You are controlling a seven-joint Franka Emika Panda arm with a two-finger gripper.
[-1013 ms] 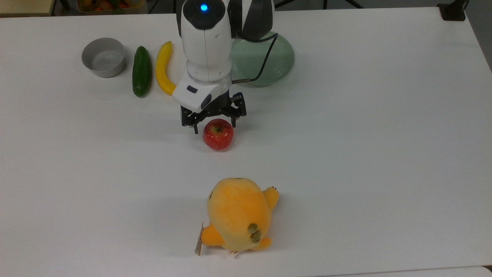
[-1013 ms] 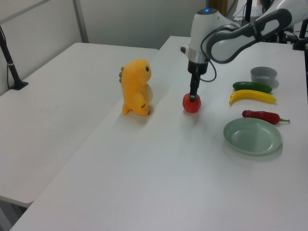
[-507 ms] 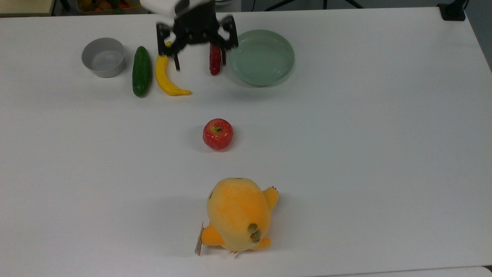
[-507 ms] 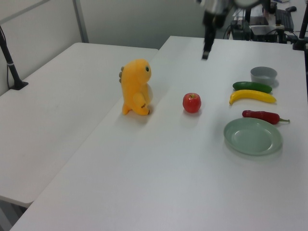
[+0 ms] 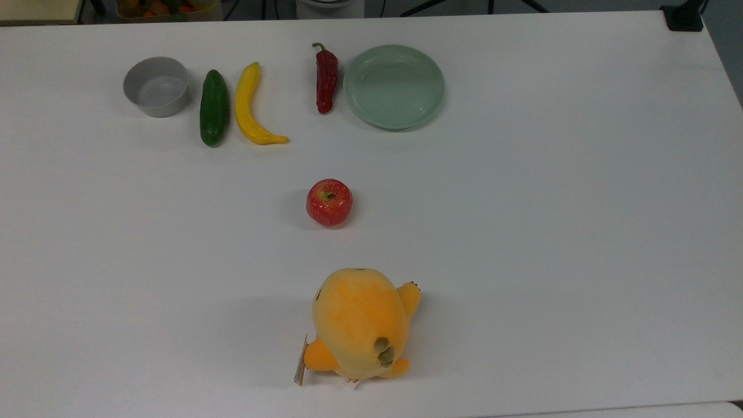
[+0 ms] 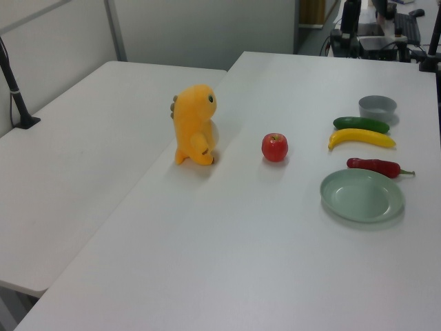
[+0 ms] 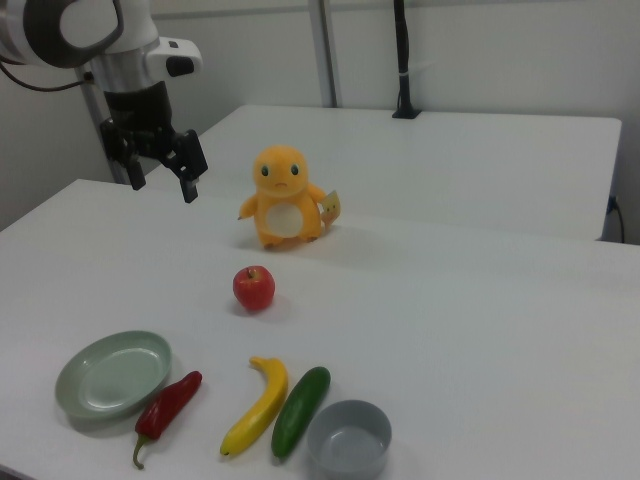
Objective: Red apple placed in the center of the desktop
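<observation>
Red apple (image 5: pixel 329 202) sits alone on the white table (image 5: pixel 551 232), near the middle of the surface, stem dimple up. Nothing touches it.

Orange plush toy (image 5: pixel 361 322) stands below the apple in the top view, well apart from it; in the right view it stands behind the apple, facing the camera, a tag at its side.

Row of items along the top view's upper edge, from the top view's left: grey bowl (image 5: pixel 156 86), green cucumber (image 5: pixel 213 107), yellow banana (image 5: pixel 251 105), dark-red chili pepper (image 5: pixel 325 76), pale green plate (image 5: pixel 394 86). Cucumber and banana lie just beside each other; chili lies just beside the plate's rim. All are well apart from the apple.

Claw (image 7: pixel 159 160) hangs in the air at the right view's upper left, high above the table, fingers pointing down and spread wide, holding nothing. It is well apart from the apple and above the plate side of the table.

A second white table (image 6: pixel 83 152) stands alongside, at the left view's left.
</observation>
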